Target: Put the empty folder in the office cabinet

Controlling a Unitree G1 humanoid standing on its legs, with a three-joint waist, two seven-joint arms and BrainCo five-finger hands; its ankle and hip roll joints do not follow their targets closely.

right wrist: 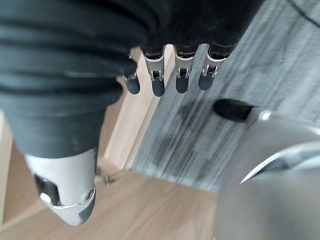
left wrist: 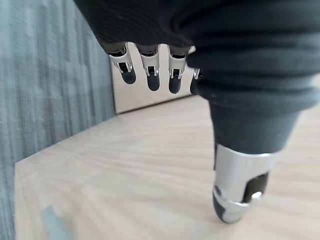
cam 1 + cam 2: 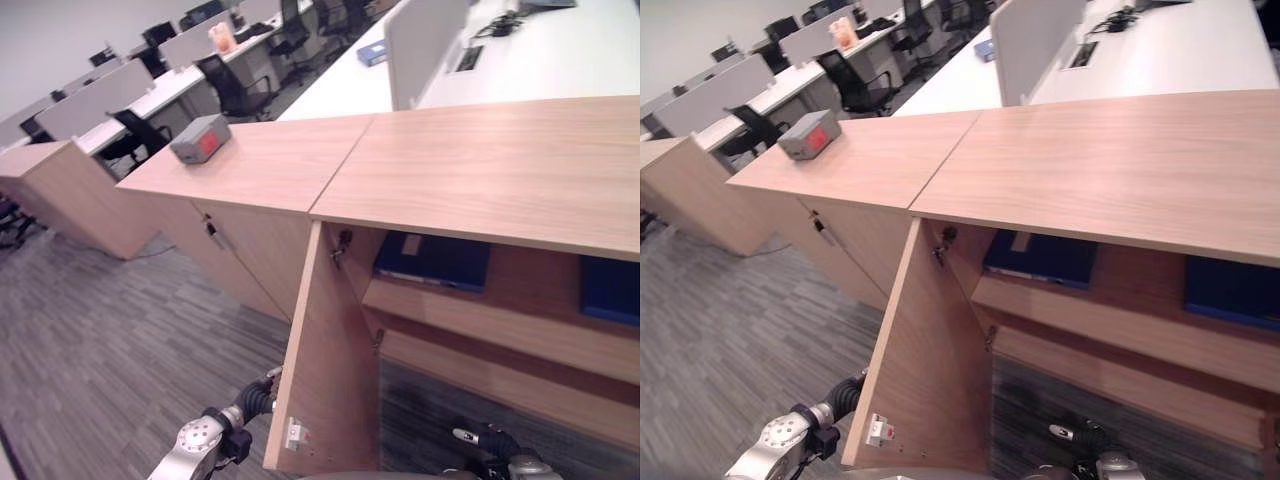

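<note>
The folder (image 3: 432, 261) lies flat on the upper shelf inside the cabinet (image 3: 480, 170), its long axis running along the shelf, above and ahead of both hands and well apart from them. The open door (image 3: 325, 370) stands between the hands and, by judgement, is the next item to be handled. The left hand (image 2: 150, 70) hangs beside the door's outer face, nearer to it, fingers straight and relaxed, holding nothing. The right hand (image 1: 175, 70) hangs low before the cabinet opening, fingers likewise relaxed and empty.
</note>
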